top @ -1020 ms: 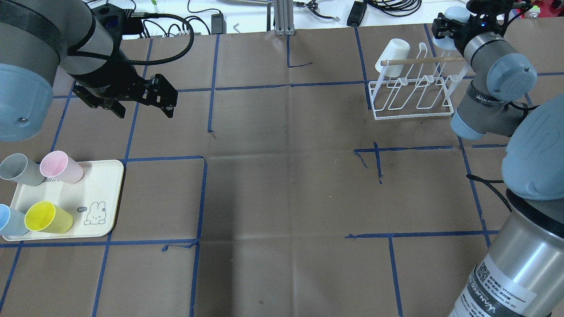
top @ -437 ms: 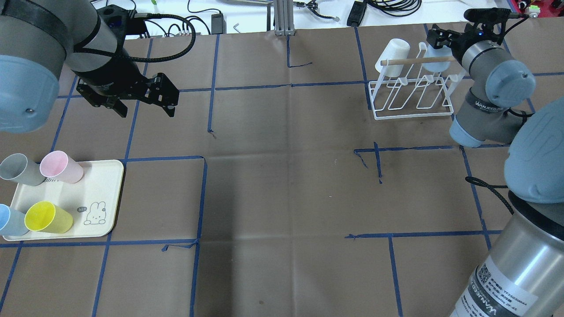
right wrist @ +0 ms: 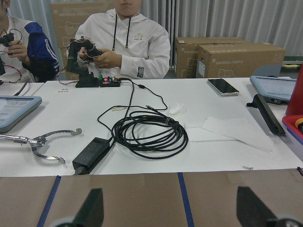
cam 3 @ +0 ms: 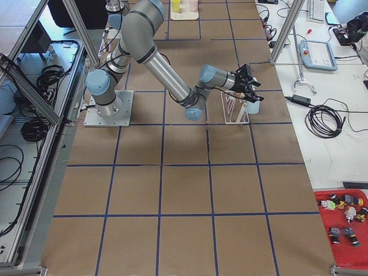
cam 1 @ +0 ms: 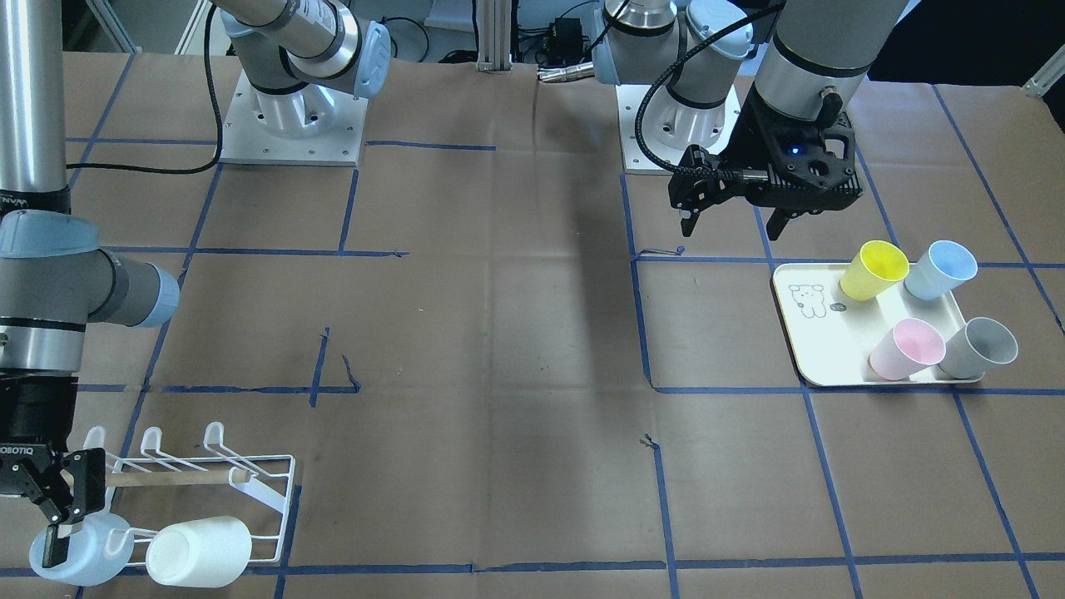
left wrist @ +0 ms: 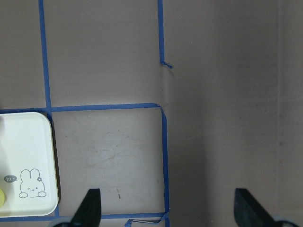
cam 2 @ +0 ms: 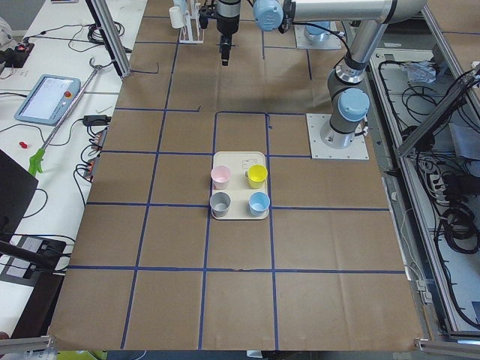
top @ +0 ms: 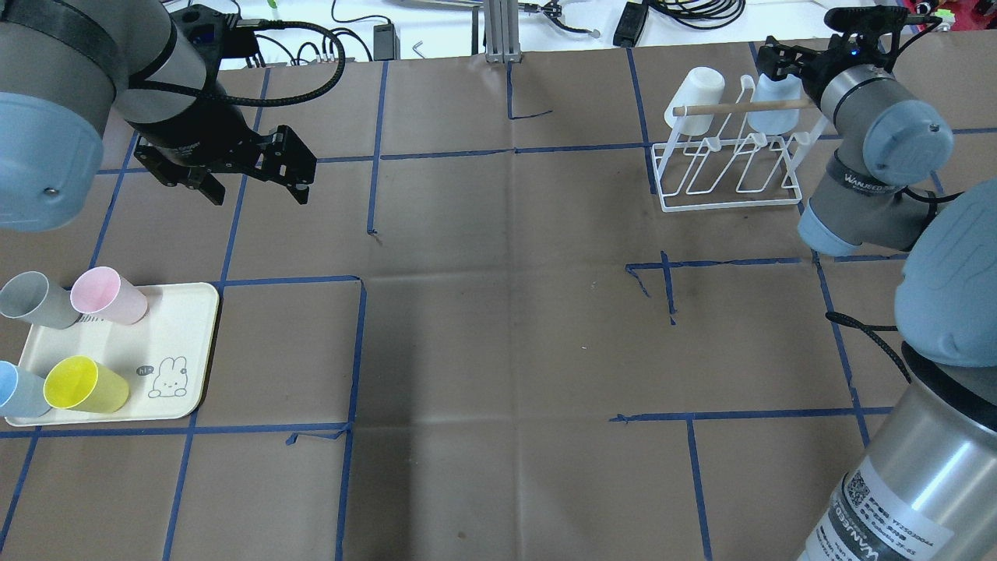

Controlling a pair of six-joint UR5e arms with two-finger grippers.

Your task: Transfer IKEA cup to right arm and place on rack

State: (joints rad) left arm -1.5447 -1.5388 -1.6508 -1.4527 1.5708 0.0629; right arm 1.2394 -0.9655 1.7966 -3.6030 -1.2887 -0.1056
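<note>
A pale blue IKEA cup [top: 773, 111] hangs upside down on the right end of the white wire rack [top: 728, 204], next to a white cup [top: 695, 88] at the left end. In the front-facing view the blue cup [cam 1: 91, 561] lies at the rack's [cam 1: 279, 491] near left corner. My right gripper [top: 771, 62] hovers just past the blue cup. Its wrist view shows the fingers [right wrist: 92, 210] wide apart with nothing between them. My left gripper [top: 257, 191] is open and empty above the table, beyond the tray.
A cream tray [top: 183, 343] at the left holds a grey cup [top: 31, 300], a pink cup [top: 105, 294], a yellow cup [top: 82, 384] and another blue cup [top: 15, 389]. Cables and operators are beyond the table's far edge [right wrist: 151, 137].
My right gripper brought the pale blue cup down from behind the rack onto the rack's right end, where it now stays. My left gripper drifted slightly.
</note>
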